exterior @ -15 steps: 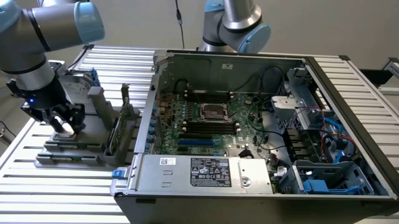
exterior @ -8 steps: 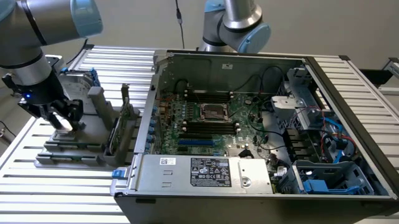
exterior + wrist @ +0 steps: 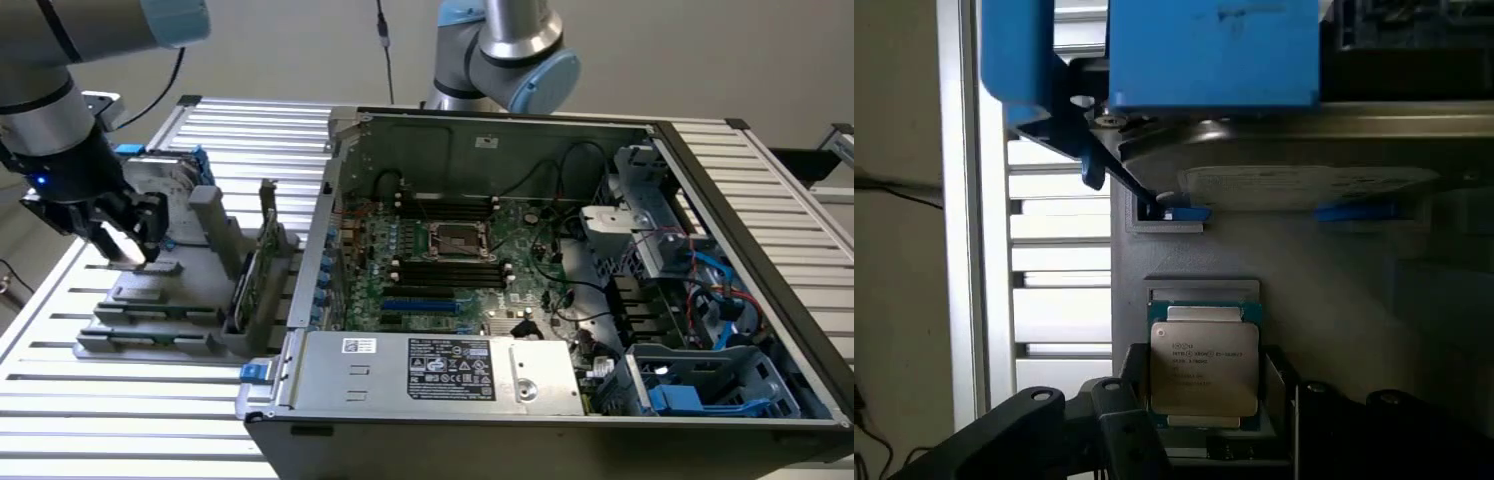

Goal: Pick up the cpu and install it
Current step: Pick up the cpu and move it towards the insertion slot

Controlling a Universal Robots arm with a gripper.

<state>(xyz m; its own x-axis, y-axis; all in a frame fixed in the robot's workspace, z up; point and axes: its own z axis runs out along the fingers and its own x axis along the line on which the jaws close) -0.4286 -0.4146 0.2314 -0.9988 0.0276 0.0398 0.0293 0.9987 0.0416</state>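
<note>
The cpu point(image 3: 1204, 362), a small square chip with a dull silver printed top, sits between my gripper's point(image 3: 1206, 392) two dark fingers point(image 3: 1136, 400), which press against its two opposite edges. In the exterior view, my gripper point(image 3: 128, 246) hangs at the exterior view's left, low over the grey parts fixture point(image 3: 160, 310), with the pale cpu point(image 3: 120, 243) in its fingertips. Whether the chip still touches its pocket I cannot tell. The dark square socket point(image 3: 458, 241) with its metal frame lies in the middle of the motherboard inside the open computer case point(image 3: 694, 180).
Close behind the cpu on the fixture stands a silver hard drive point(image 3: 1284, 170) with blue brackets point(image 3: 1214, 50). Upright cards point(image 3: 260, 270) stand in the fixture between my gripper and the case. A second robot arm point(image 3: 514, 50) stands behind the case. Cables and drive cages crowd the case's right side.
</note>
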